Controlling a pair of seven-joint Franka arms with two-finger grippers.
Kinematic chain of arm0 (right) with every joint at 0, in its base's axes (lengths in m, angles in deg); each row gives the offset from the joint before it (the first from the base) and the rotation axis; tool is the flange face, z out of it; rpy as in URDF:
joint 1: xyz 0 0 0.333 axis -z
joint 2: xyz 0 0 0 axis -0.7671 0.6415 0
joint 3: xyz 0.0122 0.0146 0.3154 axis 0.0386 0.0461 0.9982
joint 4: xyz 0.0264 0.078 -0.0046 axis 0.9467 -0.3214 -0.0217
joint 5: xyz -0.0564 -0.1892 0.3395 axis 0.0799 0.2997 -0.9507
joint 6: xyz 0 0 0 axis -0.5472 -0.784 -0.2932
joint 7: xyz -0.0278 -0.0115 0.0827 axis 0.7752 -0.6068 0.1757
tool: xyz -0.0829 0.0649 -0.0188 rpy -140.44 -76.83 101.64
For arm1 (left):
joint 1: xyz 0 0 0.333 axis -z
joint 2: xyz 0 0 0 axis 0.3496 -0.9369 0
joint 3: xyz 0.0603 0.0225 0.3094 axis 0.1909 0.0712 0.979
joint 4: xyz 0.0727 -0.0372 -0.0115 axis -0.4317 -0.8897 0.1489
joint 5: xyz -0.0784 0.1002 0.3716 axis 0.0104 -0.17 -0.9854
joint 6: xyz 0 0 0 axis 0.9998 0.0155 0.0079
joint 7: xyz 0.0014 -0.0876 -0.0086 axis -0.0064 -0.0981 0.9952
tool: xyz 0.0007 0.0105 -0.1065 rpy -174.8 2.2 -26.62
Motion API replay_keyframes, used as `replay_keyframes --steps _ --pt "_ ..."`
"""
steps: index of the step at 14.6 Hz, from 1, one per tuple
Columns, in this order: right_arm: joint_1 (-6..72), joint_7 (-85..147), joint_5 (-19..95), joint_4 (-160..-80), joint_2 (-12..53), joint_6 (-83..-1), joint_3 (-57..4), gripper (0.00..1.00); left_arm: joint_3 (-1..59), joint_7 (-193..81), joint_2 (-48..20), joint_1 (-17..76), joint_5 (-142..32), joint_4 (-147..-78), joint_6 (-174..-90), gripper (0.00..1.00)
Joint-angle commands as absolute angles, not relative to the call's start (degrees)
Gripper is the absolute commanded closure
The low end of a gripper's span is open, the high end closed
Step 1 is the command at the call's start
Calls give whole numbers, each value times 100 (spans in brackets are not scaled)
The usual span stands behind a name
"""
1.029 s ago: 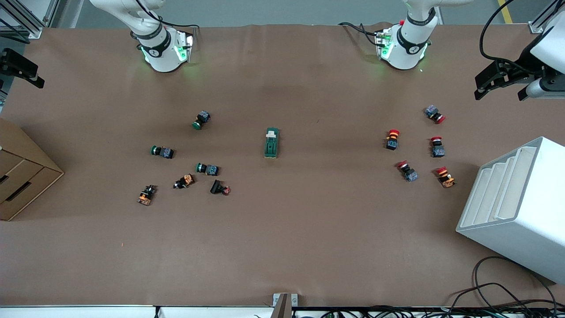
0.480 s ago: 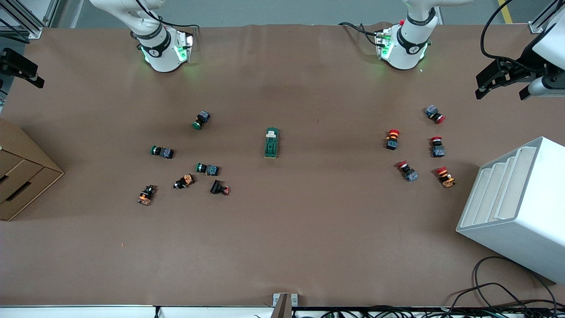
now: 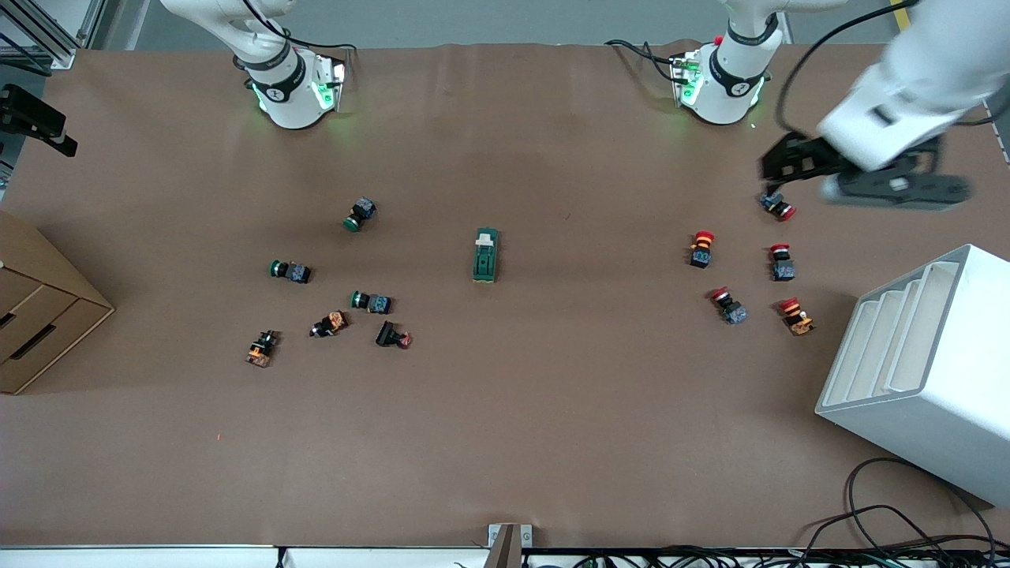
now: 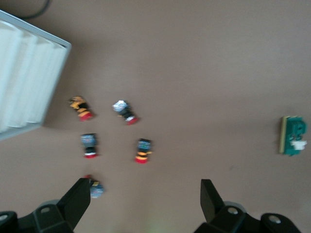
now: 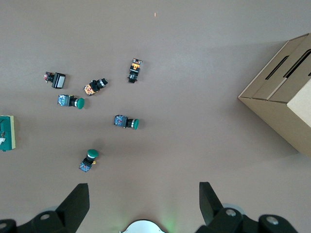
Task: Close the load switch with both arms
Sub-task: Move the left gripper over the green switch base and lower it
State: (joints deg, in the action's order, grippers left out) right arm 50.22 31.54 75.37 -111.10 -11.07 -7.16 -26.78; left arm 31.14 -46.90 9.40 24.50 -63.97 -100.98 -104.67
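The load switch [image 3: 486,255] is a dark-green block with a white tab at the end toward the robots' bases. It lies flat at the table's middle. It also shows in the left wrist view [image 4: 293,136] and at the edge of the right wrist view [image 5: 7,132]. My left gripper [image 3: 783,167] is open and empty in the air, over the red-capped button [image 3: 778,205] nearest the left arm's base. In its own view the left gripper [image 4: 145,195] is spread wide. My right gripper [image 3: 49,130] hangs open and empty over the right arm's end of the table, as its own view [image 5: 144,199] shows.
Several red-capped buttons [image 3: 701,248] lie toward the left arm's end. Several green-capped and black buttons [image 3: 370,301] lie toward the right arm's end. A white slotted rack [image 3: 923,371] stands at the left arm's end. A cardboard box [image 3: 39,315] stands at the right arm's end.
My left gripper has swung in from the table's end toward the middle and is now over the red buttons. The right arm has barely moved. The load switch has not moved.
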Motion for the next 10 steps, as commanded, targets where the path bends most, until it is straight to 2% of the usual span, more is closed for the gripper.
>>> replay_keyframes --steps 1,3,5,10 --pt "5036 3178 7601 -11081 -1162 -709 -2681 0 2570 -3770 710 2468 -6407 -10278 -10944 0" --pt "5010 3213 7662 -11072 -961 -718 -2681 0 2175 -3121 692 2590 -6459 -10838 -11741 0" --pt "5062 3205 7671 -11063 -698 -727 -2681 0 2085 -2601 640 2853 -6486 -11305 -12498 0" --pt "5185 3231 7618 -11063 -144 -990 -2769 0 2085 -879 -53 3951 -7529 -11448 -13090 0"
